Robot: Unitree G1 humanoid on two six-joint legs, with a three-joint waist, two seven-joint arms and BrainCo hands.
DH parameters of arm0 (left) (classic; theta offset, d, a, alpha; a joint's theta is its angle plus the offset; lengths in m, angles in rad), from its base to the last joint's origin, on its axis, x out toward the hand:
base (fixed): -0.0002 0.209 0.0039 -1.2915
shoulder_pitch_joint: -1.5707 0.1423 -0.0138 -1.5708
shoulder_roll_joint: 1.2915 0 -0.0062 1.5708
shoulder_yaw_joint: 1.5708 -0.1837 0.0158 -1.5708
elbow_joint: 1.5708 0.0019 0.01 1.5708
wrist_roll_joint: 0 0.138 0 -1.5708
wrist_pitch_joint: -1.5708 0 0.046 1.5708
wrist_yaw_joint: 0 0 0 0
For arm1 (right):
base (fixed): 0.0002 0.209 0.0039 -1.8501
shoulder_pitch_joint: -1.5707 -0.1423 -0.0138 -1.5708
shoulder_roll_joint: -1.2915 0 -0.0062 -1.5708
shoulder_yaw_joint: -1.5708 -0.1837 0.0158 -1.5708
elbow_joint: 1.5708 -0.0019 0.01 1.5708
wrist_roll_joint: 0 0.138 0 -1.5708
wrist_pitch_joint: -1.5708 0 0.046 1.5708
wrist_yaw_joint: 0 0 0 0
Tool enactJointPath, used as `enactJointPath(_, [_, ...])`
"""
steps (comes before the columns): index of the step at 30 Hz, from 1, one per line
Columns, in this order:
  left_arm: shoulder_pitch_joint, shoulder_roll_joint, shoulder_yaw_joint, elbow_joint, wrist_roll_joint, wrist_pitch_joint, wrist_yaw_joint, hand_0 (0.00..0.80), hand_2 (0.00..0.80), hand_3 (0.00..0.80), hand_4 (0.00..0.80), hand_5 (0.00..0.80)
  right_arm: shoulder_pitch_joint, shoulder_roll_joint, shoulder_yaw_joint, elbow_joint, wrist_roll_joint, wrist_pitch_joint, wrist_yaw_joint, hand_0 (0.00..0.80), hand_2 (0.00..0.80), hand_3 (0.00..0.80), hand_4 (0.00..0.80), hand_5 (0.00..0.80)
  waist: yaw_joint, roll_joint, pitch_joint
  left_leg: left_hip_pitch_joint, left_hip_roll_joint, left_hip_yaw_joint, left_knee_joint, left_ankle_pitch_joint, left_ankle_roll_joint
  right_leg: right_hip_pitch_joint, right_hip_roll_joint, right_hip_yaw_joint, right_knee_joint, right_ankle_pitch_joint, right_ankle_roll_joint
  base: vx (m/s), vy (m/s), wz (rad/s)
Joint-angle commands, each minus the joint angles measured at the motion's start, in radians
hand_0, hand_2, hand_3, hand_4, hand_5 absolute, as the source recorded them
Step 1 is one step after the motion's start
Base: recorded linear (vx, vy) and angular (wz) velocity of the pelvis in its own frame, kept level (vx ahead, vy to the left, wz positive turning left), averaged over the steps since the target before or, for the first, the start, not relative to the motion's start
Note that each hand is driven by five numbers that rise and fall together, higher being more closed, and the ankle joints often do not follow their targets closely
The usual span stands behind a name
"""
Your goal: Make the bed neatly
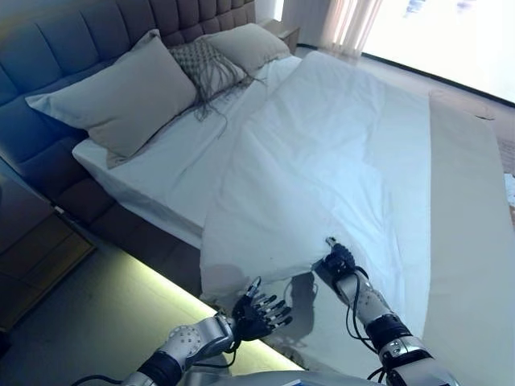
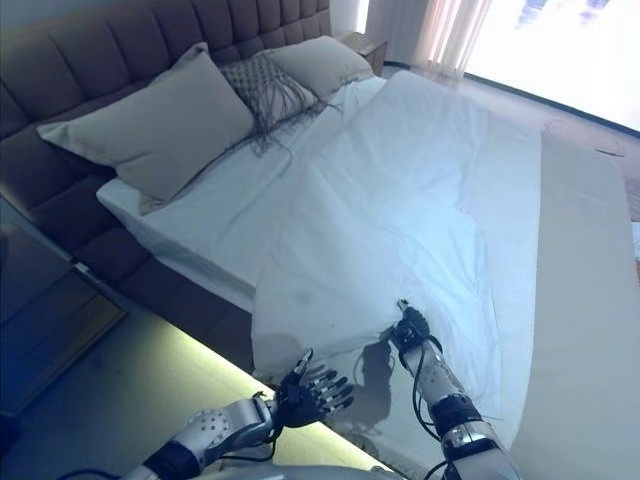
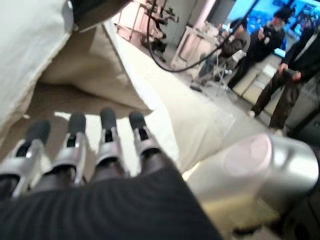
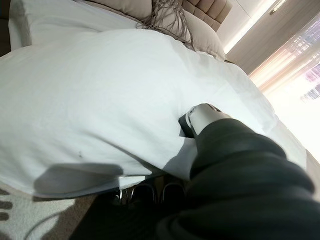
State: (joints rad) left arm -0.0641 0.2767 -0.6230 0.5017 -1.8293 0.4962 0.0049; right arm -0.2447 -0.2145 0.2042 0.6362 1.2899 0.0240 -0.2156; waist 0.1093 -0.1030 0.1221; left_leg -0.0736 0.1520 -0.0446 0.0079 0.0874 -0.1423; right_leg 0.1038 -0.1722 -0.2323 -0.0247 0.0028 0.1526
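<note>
A white duvet [image 1: 322, 161] lies skewed across the bed, its near corner hanging over the bed's side. My right hand [image 1: 339, 261] is at the duvet's near edge; in the right wrist view its fingers [image 4: 150, 192] are curled under the edge and its thumb [image 4: 200, 117] lies on top. My left hand [image 1: 259, 312] is open with fingers spread, just below the hanging corner and touching nothing. In the left wrist view its straight fingers [image 3: 107, 135] point at beige cloth [image 3: 95, 75].
Two beige pillows [image 1: 121, 96] [image 1: 249, 44] and a patterned cushion [image 1: 205, 64] lean on the tufted headboard [image 1: 64, 40]. A beige cover [image 1: 467, 241] lies along the bed's foot. A nightstand [image 1: 32, 249] stands at left. People [image 3: 285, 70] stand behind.
</note>
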Motion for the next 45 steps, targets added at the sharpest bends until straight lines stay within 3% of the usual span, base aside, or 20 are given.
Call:
enactJointPath(1, [-0.139, -0.09, -0.054, 0.026, -0.143, -0.057, -0.02, 0.0, 0.0, 0.0, 0.0, 0.0, -0.144, -0.068, -0.046, -0.092, 0.045, -0.088, 0.026, 0.8, 0.8, 0.8, 0.8, 0.8, -0.002, -0.002, 0.052, 0.007, 0.049, 0.026, 0.016, -0.014, 0.041, -0.096, -0.056, 0.02, 0.018, 0.15, 0.034, -0.163, -0.066, 0.08])
enactJointPath(8, [-0.263, -0.2, -0.077, 0.089, -0.143, -0.165, -0.008, 0.0, 0.0, 0.0, 0.0, 0.0, -0.305, -0.091, -0.049, -0.092, 0.068, -0.067, 0.004, 0.8, 0.8, 0.8, 0.8, 0.8, -0.021, -0.018, 0.121, -0.066, 0.04, 0.011, -0.015, 0.023, 0.041, -0.168, -0.052, 0.022, 0.011, 0.178, 0.037, -0.213, -0.022, -0.02])
enactJointPath(16, [-0.323, -0.284, -0.113, 0.132, -0.143, -0.22, -0.022, 0.0, 0.0, 0.0, 0.0, 0.0, -0.439, -0.134, -0.046, -0.086, 0.046, -0.026, 0.012, 0.8, 0.8, 0.8, 0.8, 0.8, -0.044, 0.01, 0.172, -0.119, 0.011, 0.014, -0.036, 0.048, 0.05, -0.244, -0.07, 0.035, 0.024, 0.195, 0.037, -0.138, 0.091, -0.05])
enactJointPath(28, [-0.464, -0.412, -0.092, 0.123, -0.143, -0.346, -0.067, 0.0, 0.0, 0.0, 0.0, 0.0, -0.513, -0.084, -0.002, -0.147, -0.02, -0.009, -0.052, 0.8, 0.8, 0.8, 0.8, 0.8, -0.085, 0.036, 0.202, -0.147, -0.014, 0.058, -0.076, 0.075, 0.062, -0.315, -0.087, 0.068, 0.056, 0.195, 0.035, -0.051, 0.08, -0.1])
enactJointPath(38, [-0.504, -0.439, -0.084, 0.085, -0.143, -0.418, -0.049, 0.0, 0.0, 0.0, 0.0, 0.0, -0.491, -0.066, 0.011, -0.152, -0.045, 0.004, -0.054, 0.8, 0.8, 0.8, 0.8, 0.8, -0.097, 0.051, 0.185, -0.14, -0.021, 0.074, -0.055, 0.066, 0.063, -0.305, -0.093, 0.061, 0.074, 0.174, 0.024, 0.033, 0.04, -0.03])
enactJointPath(45, [-0.51, -0.426, -0.071, 0.124, -0.143, -0.453, -0.017, 0.0, 0.0, 0.0, 0.0, 0.0, -0.491, -0.069, 0.001, -0.167, -0.041, -0.011, -0.043, 0.8, 0.8, 0.8, 0.8, 0.8, -0.093, 0.057, 0.179, -0.133, -0.026, 0.074, -0.067, 0.068, 0.068, -0.306, -0.096, 0.055, 0.09, 0.164, 0.023, 0.001, 0.004, 0.0])
